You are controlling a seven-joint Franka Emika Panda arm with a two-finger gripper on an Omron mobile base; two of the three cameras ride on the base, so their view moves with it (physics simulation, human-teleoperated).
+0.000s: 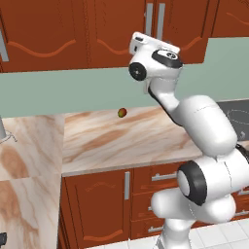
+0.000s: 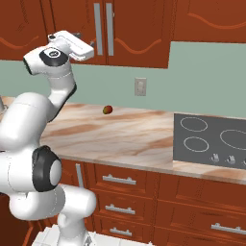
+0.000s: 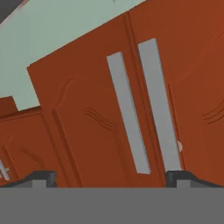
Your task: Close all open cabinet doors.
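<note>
The cabinet doors (image 3: 100, 127) look like reddish-brown wood with a smooth, slightly satin finish and a curved line carved in each panel, and their long bar handles (image 3: 128, 112) look like flat matt silver metal. The counter (image 2: 129, 137) has a polished stone look, cream with brown veins, while the wall (image 1: 73, 90) behind it is a plain matt pale green and the cooktop (image 2: 211, 139) is a dark, smooth glass-like plate with thin light rings. The arm (image 1: 204, 121) has a glossy white plastic shell with dark matt joints.
</note>
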